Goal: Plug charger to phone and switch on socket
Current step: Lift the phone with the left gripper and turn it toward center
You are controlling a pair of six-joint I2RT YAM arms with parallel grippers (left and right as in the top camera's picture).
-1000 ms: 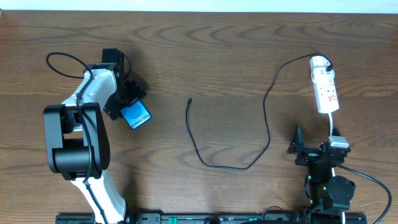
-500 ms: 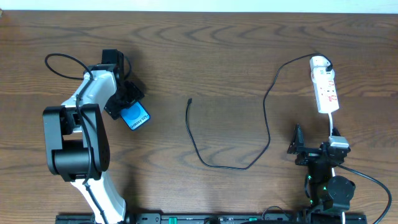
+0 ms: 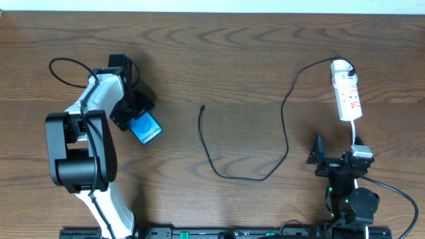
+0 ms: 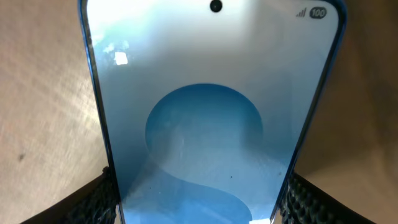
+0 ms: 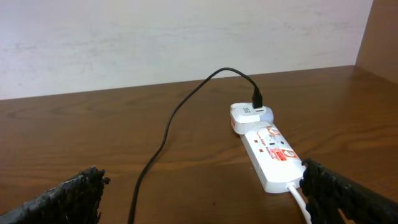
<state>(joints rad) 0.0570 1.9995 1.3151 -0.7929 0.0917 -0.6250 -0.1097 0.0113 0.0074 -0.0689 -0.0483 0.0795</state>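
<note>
Wooden table (image 3: 252, 53), phone (image 4: 211, 124) fills left wrist view

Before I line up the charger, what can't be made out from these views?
- Phone bottom edge: cut off by the frame edge in the left wrist view, and too small in the overhead view to show the port.
- Grip: the fingers flank the phone, but contact is unclear.
- Charger tip: too small in the overhead view to tell its orientation.
- Power strip switches: too small in both views to read on or off.
</note>
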